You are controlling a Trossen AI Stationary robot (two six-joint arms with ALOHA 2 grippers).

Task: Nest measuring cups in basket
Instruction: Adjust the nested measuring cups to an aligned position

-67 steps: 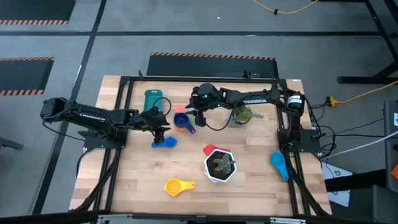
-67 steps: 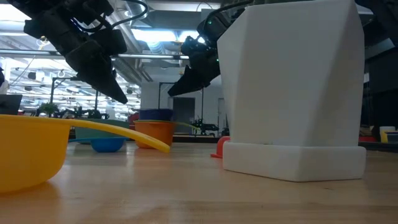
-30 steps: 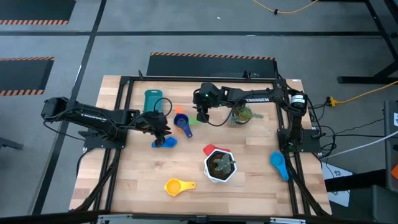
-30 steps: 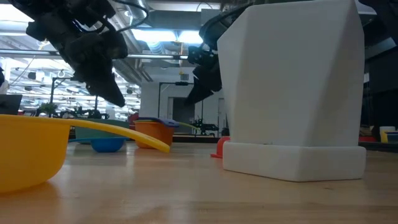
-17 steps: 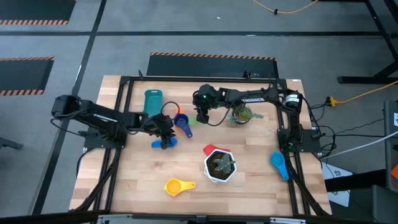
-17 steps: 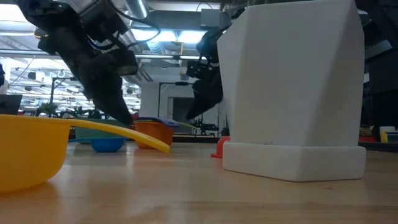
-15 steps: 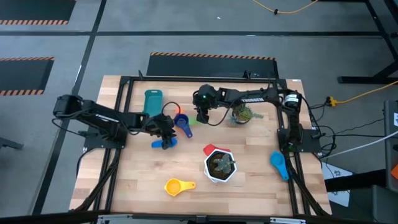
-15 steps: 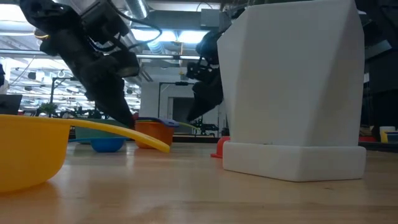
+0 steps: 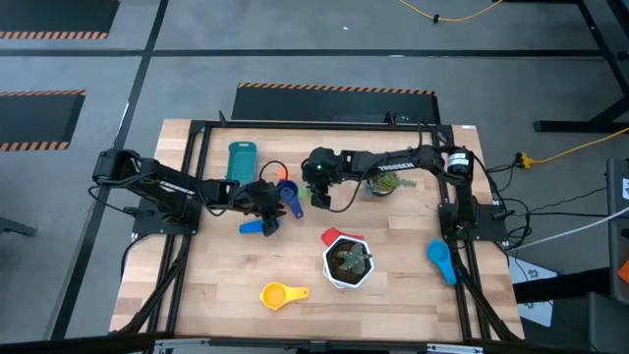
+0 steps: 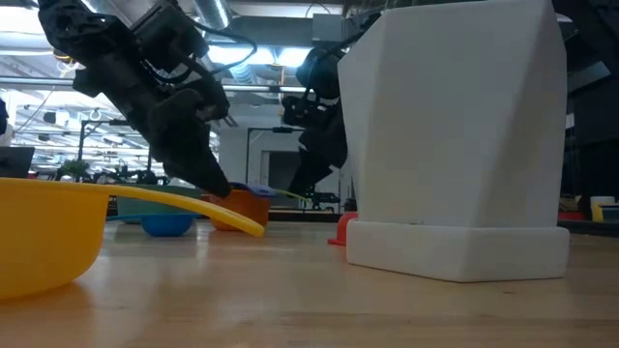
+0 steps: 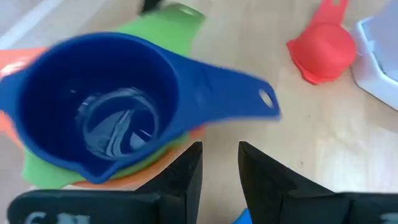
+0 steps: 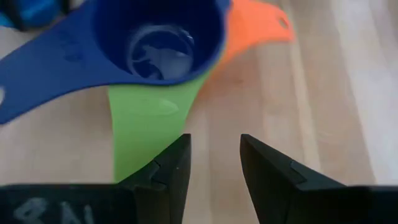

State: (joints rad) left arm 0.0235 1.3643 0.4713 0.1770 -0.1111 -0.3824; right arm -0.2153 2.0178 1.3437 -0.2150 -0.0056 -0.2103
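Measuring cups (image 9: 286, 192) stacked between both hands, pot (image 9: 348, 262) nearby.

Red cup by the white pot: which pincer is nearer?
Right, narrowly. The right pincer is just up and left of the red cup, over the stacked cups; the left pincer is farther left.

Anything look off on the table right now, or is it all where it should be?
Yes: the dark blue cup is nested in the green cup and orange cup on the bare wood, not in the teal basket, which stands apart. Red cup lies mouth-down.
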